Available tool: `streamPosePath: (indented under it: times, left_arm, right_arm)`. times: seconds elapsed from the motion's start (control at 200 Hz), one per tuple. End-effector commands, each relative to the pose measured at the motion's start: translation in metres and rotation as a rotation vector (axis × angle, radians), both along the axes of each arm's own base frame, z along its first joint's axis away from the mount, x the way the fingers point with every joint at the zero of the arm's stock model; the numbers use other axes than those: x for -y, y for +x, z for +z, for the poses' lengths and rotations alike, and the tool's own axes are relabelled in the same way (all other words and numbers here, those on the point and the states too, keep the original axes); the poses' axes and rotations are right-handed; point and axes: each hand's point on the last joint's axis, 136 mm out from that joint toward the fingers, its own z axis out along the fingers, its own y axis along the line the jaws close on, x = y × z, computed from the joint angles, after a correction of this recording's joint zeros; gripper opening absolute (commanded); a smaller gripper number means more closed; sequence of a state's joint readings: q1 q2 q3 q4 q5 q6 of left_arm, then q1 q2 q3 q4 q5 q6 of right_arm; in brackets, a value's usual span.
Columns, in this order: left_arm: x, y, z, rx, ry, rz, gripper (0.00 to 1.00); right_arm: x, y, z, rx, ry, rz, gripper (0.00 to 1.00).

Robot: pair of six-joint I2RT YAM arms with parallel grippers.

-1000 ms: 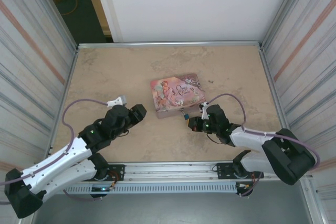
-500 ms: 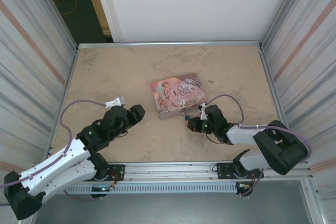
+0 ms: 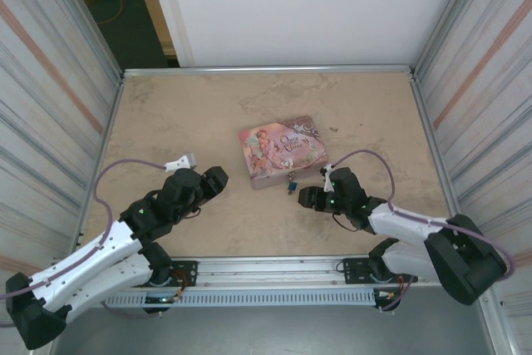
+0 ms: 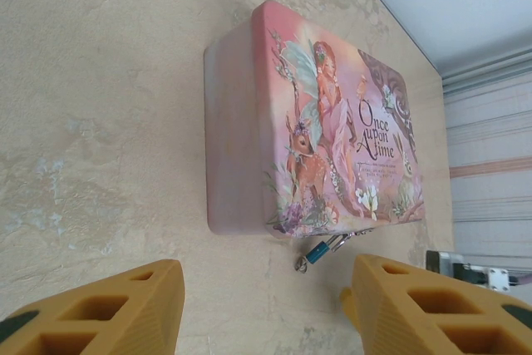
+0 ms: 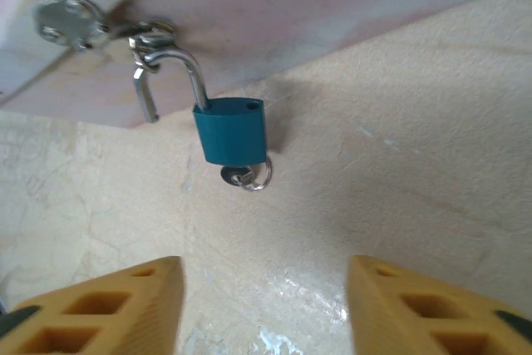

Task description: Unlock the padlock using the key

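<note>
- hanging off the clasp (image 5: 71, 22) on the near wall of the pink tin (image 4: 332, 122), the padlock (image 5: 231, 132) sits at the tin's 6 o'clock in the top view, and appears to lie on the table (image 3: 183, 114) just beside the tin.
- the key (image 5: 239, 175) is seated in the bottom of the blue body with its small ring (image 5: 261, 175) beside it. nothing holds it.
- right gripper (image 5: 262, 276): jaws apart and empty, near the padlock at its 6 o'clock in the wrist view, touching neither lock nor key.
- left gripper (image 4: 262, 288): jaws apart and empty, well apart at the tin's 8 o'clock in the top view, aimed at the tin's side.
- step in hand, as i judge it: the shackle (image 5: 189, 68) looks sprung — its short leg hangs free and the hole in the body's top is bare. what remains is likely to confirm the release or swing the lock off the clasp.
- doing it well: any retreat should go straight toward 6 o'clock without brushing the key, since a nudge could push the body back onto the free leg and latch it.
- if a new grip is needed, take the body by its flat faces, not the key, and draw it away from the clasp.
- orientation: in the right wrist view the long axis runs from about 11 to 5 o'clock — shackle end at 11 toward the clasp, keyway end at 5 toward the gripper, a broad face toward the camera.
</note>
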State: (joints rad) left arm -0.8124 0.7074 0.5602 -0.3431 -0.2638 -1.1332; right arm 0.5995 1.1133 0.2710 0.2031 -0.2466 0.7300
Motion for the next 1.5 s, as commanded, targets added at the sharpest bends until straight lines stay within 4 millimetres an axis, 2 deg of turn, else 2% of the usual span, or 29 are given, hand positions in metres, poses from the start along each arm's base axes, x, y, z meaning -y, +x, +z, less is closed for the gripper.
streamPosePath:
  times: [0.0,0.175,0.396,0.651,0.972,1.217,1.473,1.498]
  left_arm:
    - [-0.010,0.001,-0.001,0.007,0.010,0.041,0.56]
    - [-0.010,0.000,-0.003,0.008,0.006,0.039,0.56]
    - [-0.009,0.000,-0.004,0.010,0.004,0.034,0.57]
    - [-0.008,0.000,-0.008,0.000,-0.001,0.033,0.58]
    - [0.001,0.008,-0.020,-0.026,0.006,-0.028,0.60]
    - [0.013,0.025,-0.036,-0.106,-0.154,-0.116,0.62]
    - [0.026,0.041,-0.039,-0.132,-0.195,-0.240,0.61]
    - [0.027,0.043,-0.039,-0.135,-0.202,-0.248,0.61]
  right_arm:
    - [0.010,0.009,0.019,0.075,-0.051,-0.013,0.68]
    - [0.016,0.017,0.047,0.181,-0.015,-0.049,1.00]
    - [0.013,0.021,0.068,0.251,0.040,-0.030,0.99]
    - [0.016,0.027,0.069,0.256,0.072,-0.080,0.99]
    - [-0.001,0.031,0.058,0.220,0.125,-0.015,0.99]
    - [-0.020,0.035,0.054,0.279,0.139,0.104,0.99]
    - [-0.030,0.035,0.046,0.305,0.143,0.184,1.00]
    - [-0.032,0.035,0.046,0.306,0.147,0.195,0.97]
